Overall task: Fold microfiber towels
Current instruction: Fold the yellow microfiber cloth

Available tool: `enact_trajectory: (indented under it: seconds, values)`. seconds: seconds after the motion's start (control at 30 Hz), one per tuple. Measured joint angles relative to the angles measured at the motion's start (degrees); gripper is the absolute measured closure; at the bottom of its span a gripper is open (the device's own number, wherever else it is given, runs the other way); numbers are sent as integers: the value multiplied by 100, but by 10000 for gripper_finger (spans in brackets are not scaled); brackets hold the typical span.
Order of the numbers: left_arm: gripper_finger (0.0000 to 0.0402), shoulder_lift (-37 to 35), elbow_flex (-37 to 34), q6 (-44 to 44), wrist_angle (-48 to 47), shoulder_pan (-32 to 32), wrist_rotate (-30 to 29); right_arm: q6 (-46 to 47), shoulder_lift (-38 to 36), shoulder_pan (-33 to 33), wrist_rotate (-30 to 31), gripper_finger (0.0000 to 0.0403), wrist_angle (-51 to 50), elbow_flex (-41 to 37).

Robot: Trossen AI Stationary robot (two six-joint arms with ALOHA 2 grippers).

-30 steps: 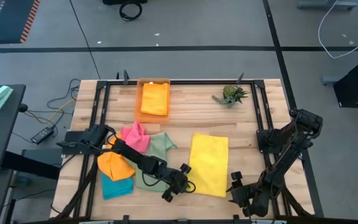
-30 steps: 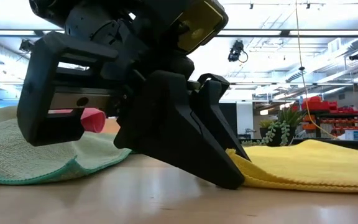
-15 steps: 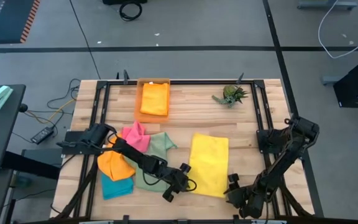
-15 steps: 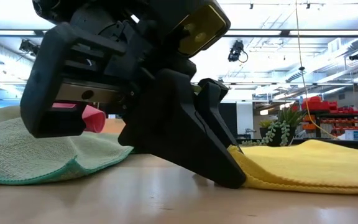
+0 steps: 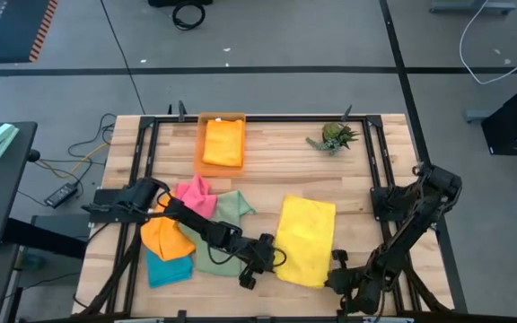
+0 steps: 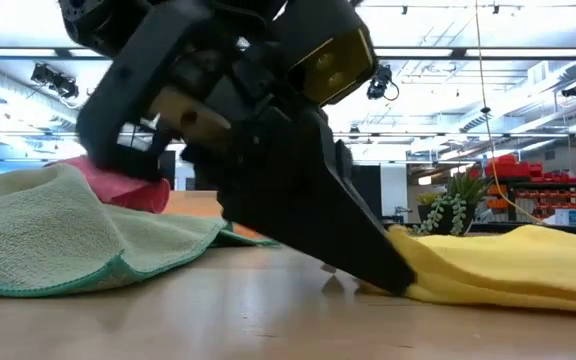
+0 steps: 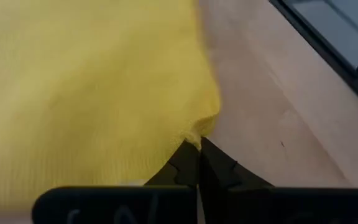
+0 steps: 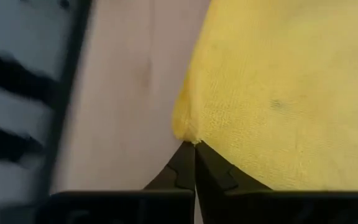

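Observation:
A yellow microfiber towel (image 5: 305, 240) lies spread flat on the table's near middle. My left gripper (image 5: 272, 261) is shut on its near left corner and my right gripper (image 5: 334, 268) is shut on its near right corner. In the low view the left gripper (image 6: 373, 270) fills the foreground, with the yellow towel (image 6: 508, 265) lying behind it. To the left, pink (image 5: 196, 196), sage green (image 5: 227, 217), orange (image 5: 164, 238) and teal (image 5: 169, 267) towels lie in a loose heap on the table. My left gripper pinches the yellow towel's near left corner (image 7: 194, 133) between its two fingertips, coming slanting down from the table's left. The corner is bunched up at the tips; the rest lies on the table. My right gripper pinches the near right corner (image 8: 185, 133) between its fingertips, slanting down from the near right. The cloth beyond the corner lies flat on the table.
An orange tray (image 5: 200, 148) at the far middle holds a folded orange towel (image 5: 223, 144). A small green plant (image 5: 335, 136) stands at the far right. Black frame rails (image 5: 380, 170) run along the table's edges. Bare wood (image 5: 276, 161) lies beyond the yellow towel.
Both grippers have shut on the yellow towel's near corners, and the left one has rolled about its own axis. The towel's near left corner is now bunched at the fingertips, and the towel has slid slightly toward the table's right.

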Motion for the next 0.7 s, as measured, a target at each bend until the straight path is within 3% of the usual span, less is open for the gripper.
enact_trajectory:
  seconds: [0.23, 0.43, 0.57, 0.7]
  values:
    - [396, -823, 21, -464, -485, 292, 318, 1370, -795, 189, 97, 399, -52, 14]
    - [396, -1171, 26, -957, -811, 749, 352, 2499, -1333, 199, 588, 400, -1019, 9]
    - [396, -1189, 23, -1925, -787, 868, 996, 3323, -1492, 256, 625, 400, -1159, 9]
    - [397, -1196, 28, -2824, -725, 516, 1547, 3659, -1495, 397, 650, 400, -696, 9]
